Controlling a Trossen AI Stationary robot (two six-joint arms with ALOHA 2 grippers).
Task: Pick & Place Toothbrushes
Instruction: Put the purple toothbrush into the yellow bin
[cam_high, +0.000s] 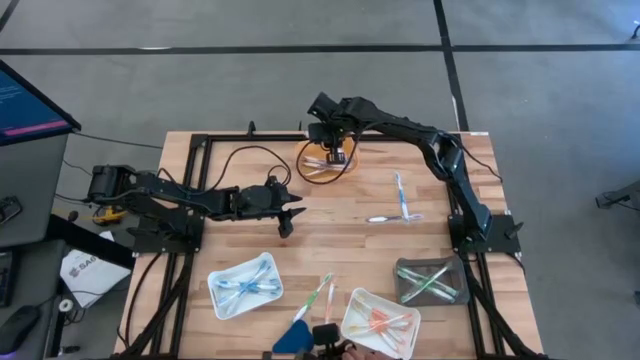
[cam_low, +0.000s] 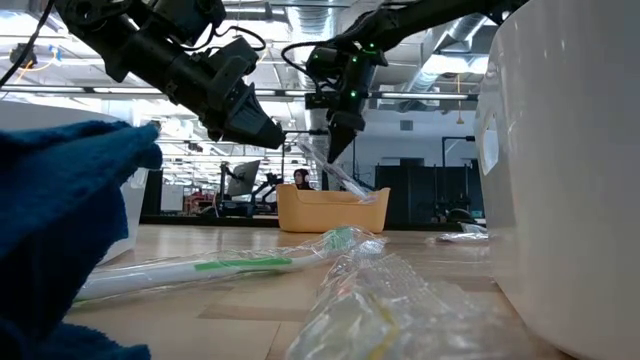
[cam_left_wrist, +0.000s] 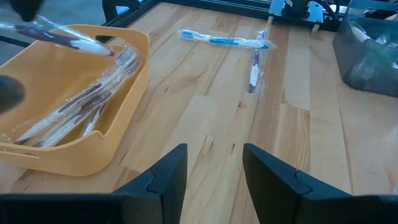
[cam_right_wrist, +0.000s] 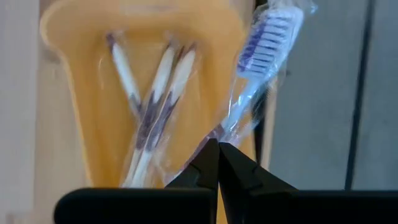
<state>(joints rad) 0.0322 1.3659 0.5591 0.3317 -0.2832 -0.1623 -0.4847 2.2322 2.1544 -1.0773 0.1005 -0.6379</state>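
my right gripper (cam_right_wrist: 217, 163) pinches a wrapped purple toothbrush (cam_right_wrist: 261, 68) over the orange tray (cam_right_wrist: 93, 37); i should lower it inside before releasing.

The table's middle is bare wood, open between the left gripper (cam_high: 288, 213) and two wrapped brushes (cam_high: 400, 200) lying to its right. The far yellow tray (cam_high: 318, 172) is blocked from above by the right gripper (cam_high: 334, 152), pinched on a wrapped brush (cam_right_wrist: 261, 68) over the tray. The near edge is crowded: white tray (cam_high: 243, 284), loose brush (cam_high: 316, 300), blue cloth (cam_high: 293, 338), second white tray (cam_high: 380, 322) and grey tray (cam_high: 431, 280).
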